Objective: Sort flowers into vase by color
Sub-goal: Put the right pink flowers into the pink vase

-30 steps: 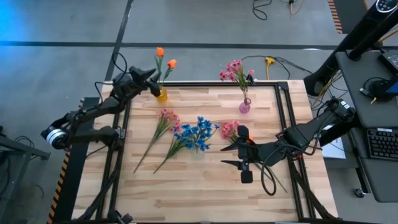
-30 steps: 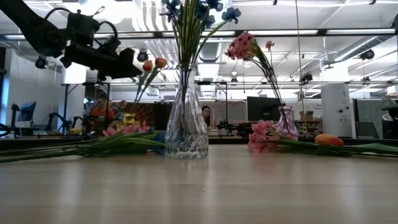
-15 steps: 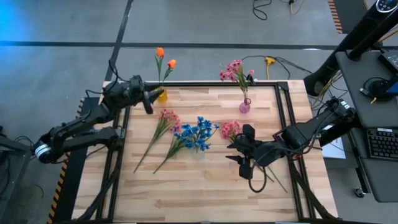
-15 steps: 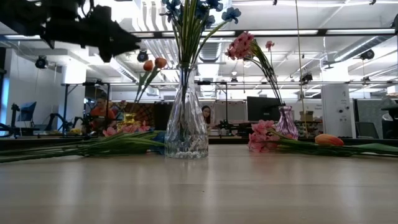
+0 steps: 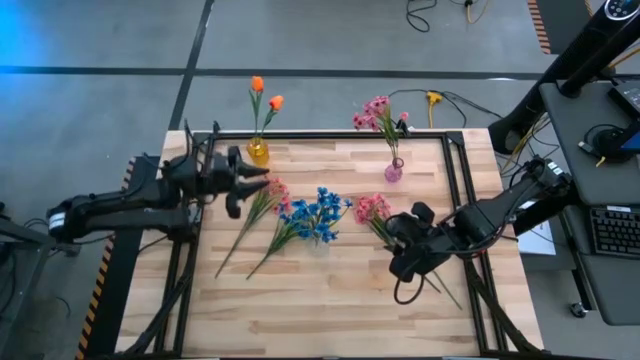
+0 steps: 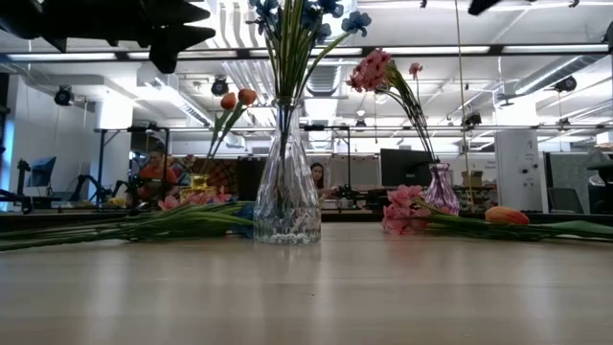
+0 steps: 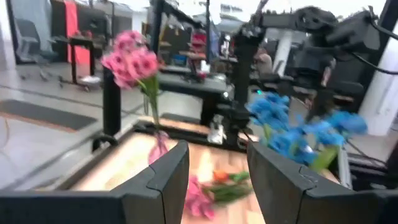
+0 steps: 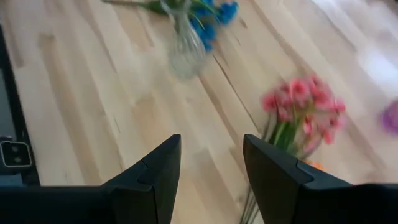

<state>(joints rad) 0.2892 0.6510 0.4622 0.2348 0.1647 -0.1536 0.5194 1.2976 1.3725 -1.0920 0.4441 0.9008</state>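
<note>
Two orange tulips (image 5: 258,86) stand in a small yellow vase (image 5: 259,152) at the far edge. A pink spray (image 5: 376,112) stands in a pink vase (image 5: 394,172). Blue blossoms (image 6: 306,11) stand in a clear glass vase (image 6: 285,192) in the middle of the table. A pink stem (image 5: 268,190) and blue stems (image 5: 295,215) lie flat left of it. Another pink stem (image 5: 371,207) and an orange tulip (image 6: 506,217) lie to its right. My left gripper (image 5: 250,185), open, hovers beside the left pink stem. My right gripper (image 5: 400,258), open, hangs above the right pink stem's stalk.
A black frame (image 5: 455,180) runs around the wooden table top (image 5: 330,300). The near half of the top holds only thin stalks (image 5: 232,255). My right arm's cable (image 5: 405,292) loops over the near right part. Desks and a keyboard (image 5: 610,230) stand beyond the right edge.
My left gripper has drawn back from the yellow vase at the far edge, toward the near edge and the left-lying pink stem. My right gripper has tipped its fingers downward and shifted slightly right, by the right-lying pink stem. No flower has moved.
</note>
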